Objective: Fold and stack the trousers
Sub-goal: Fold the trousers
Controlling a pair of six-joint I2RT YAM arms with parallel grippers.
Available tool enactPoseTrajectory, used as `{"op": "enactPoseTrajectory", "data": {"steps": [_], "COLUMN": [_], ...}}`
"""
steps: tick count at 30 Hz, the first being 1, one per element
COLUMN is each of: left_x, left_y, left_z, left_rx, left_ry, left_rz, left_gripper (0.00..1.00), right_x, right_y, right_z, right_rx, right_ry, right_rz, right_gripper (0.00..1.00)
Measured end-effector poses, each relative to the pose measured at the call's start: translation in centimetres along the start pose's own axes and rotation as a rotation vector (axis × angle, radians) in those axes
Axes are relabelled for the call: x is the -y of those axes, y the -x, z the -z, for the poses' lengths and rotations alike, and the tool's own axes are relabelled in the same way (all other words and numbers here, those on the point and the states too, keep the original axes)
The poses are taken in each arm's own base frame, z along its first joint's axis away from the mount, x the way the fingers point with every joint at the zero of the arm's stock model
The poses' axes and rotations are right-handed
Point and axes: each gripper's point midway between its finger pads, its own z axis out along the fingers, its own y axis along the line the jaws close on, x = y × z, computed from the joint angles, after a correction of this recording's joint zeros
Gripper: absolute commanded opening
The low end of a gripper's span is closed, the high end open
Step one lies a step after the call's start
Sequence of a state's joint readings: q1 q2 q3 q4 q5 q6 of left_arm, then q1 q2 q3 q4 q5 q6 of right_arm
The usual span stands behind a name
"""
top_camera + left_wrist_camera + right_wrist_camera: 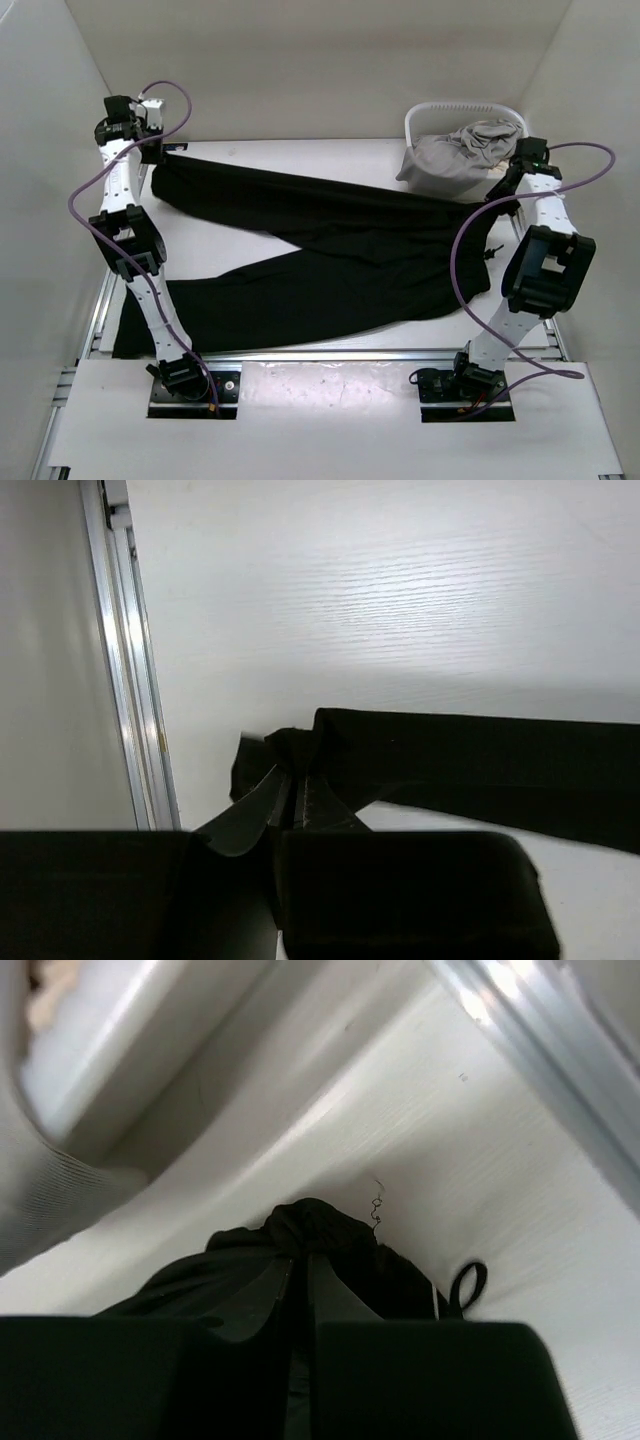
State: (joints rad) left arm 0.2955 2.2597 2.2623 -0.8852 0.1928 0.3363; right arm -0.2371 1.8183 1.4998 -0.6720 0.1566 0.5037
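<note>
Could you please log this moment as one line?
phase: grasp | left tool: shut on trousers leg end | right tool: shut on waist end | trousers: spread, unfolded

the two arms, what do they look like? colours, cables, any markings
Both the left arm and the right arm have slim white links joined by chunky black joint housings, and both stand on black base plates. A purple cable runs loosely along each one. The fingers are dark, flat and tapered. No markings can be made out, and there are no sleeves.
</note>
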Motion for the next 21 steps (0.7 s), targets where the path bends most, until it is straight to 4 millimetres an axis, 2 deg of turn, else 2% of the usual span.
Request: {"op": "enactPoseTrajectory", "data": {"steps": [3,9,14,17,21], "left_x": [1.2,1.2,0.7,1.5,2.3], "left_y": [1.0,-1.0,-1.0,-4.6,-14.1], "left_z": [1.1,3.2,6.7,10.2,16.0], "left_rx": [0.026,-0.024,-0.018,-0.079,-0.246], "left_ry": [-0.013,-0.016,0.001,0.012,0.04], "left_rz": [-0.027,-0.049,-0.088,-0.113,-0.075], "left_gripper": [0.14,0.14,0.14,0.14,0.14], "right_x": [0.5,1.3,1.0,1.6,4.3], "right_y": [1.4,1.6,2.2,0.9,-4.0], "right_z": [1.1,2.6,4.0,3.8,3.5], "right_rx": [0.042,0.066,0.067,0.036,-0.055], "right_ry": [0.008,0.033,0.122,0.145,0.142], "right_rz": [-0.012,-0.032,-0.072,-0.093,-0.181], "right_gripper": [0.0,0.0,0.0,0.0,0.0]}}
